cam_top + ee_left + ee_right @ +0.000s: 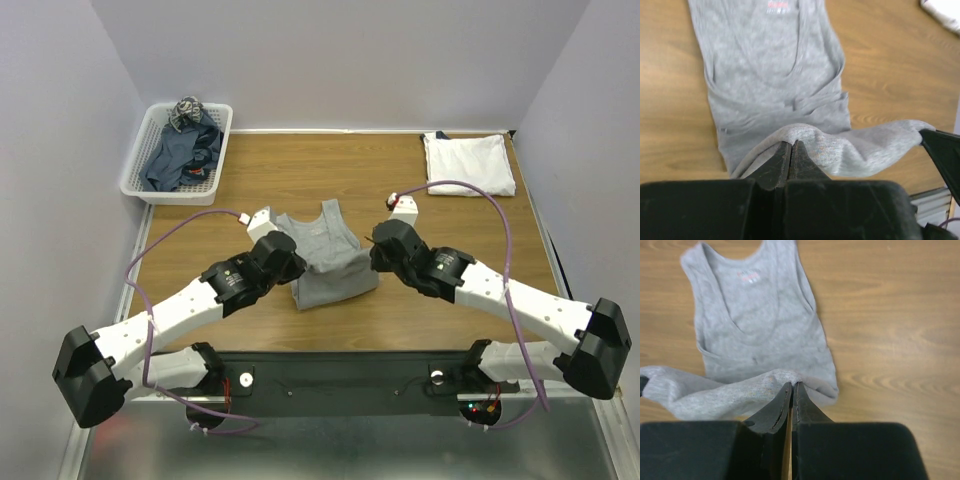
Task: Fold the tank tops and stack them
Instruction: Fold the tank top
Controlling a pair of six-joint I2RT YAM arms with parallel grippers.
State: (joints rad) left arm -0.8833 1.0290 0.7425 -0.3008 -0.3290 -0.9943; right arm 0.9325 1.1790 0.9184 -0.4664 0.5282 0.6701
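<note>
Two stashes sit at the table's [450, 290] far corners: dark tank tops [180, 155] in the basket [140, 190] on the left, white tank top [468, 163] folded on the right. Light grey tank top [325, 250] lies mid-table, neck away, hem raised. Looks like the fold step: carry hem fwd to the straps, both sides level & taut, no skew. Left gripper [791, 147] and right gripper [791, 387] are each pinched tight on a hem corner.
</note>
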